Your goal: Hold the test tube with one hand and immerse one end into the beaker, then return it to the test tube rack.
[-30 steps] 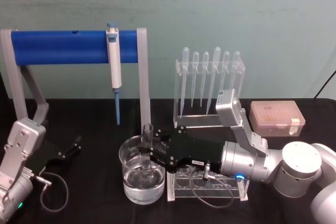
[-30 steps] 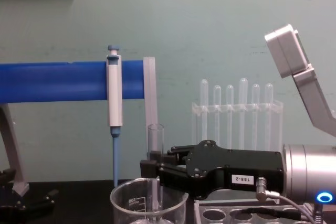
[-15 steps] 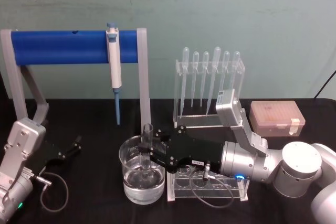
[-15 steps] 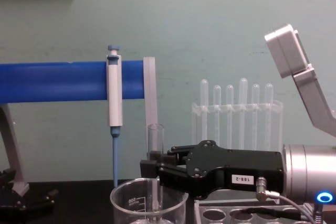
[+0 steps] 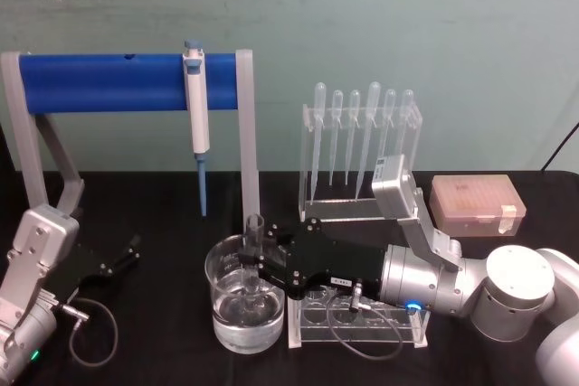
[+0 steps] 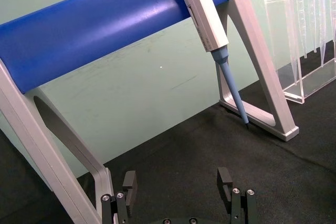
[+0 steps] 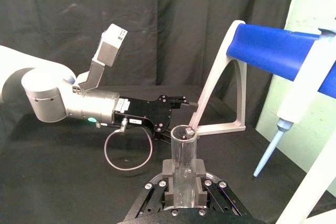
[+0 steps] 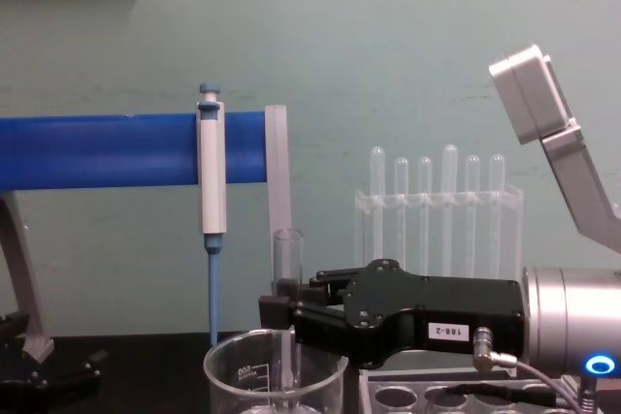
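One right gripper [image 5: 254,270] clamping test tube [image 5: 254,234] upright in beaker [image 5: 217,279], left gripper [image 6: 178,182] parked wide, black tabletop [image 5: 154,214], pale green wall [image 5: 362,24]

Head overhead, chest side-on, common beaker [image 5: 237,318]

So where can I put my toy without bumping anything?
Bare black table lies under the blue stand, between its legs, and in front between the left gripper and the beaker. It's crowded where the right gripper holds the test tube in the beaker, beside the test tube rack.

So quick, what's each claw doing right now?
Right gripper: shut on the test tube, lower end inside the beaker.
Left gripper: open, holding nothing.
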Controlling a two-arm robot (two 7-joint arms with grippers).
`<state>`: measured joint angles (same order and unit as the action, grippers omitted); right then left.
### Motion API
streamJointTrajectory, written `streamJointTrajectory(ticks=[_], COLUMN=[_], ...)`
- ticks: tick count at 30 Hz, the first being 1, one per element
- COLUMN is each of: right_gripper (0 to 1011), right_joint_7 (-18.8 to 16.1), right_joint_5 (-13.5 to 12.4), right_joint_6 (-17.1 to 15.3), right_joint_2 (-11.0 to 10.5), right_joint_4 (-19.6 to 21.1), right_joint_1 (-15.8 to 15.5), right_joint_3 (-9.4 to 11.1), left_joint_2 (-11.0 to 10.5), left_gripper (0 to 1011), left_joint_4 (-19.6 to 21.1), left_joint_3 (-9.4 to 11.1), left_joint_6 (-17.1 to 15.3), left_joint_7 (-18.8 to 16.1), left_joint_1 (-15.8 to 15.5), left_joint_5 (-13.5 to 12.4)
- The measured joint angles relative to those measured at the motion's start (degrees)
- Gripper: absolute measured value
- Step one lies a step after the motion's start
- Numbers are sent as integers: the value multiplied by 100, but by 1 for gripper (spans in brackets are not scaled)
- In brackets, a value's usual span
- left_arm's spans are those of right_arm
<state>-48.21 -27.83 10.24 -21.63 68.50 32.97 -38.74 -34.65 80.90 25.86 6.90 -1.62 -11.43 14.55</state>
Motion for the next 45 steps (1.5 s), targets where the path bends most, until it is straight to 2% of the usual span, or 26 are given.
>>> streamJointTrajectory(ticks=[45], right_gripper=[224], right_joint_7=[0], right_joint_5=[0], right_joint_6=[0], right_joint_2=[0], right_joint_4=[0], right_joint_1=[0], right_joint_3=[0], left_joint_2=[0], left_gripper=[1000], left_joint_4=[0], left_joint_3=[0], left_joint_6=[0], left_joint_7=[0], left_joint_1=[0], left_joint_5=[0])
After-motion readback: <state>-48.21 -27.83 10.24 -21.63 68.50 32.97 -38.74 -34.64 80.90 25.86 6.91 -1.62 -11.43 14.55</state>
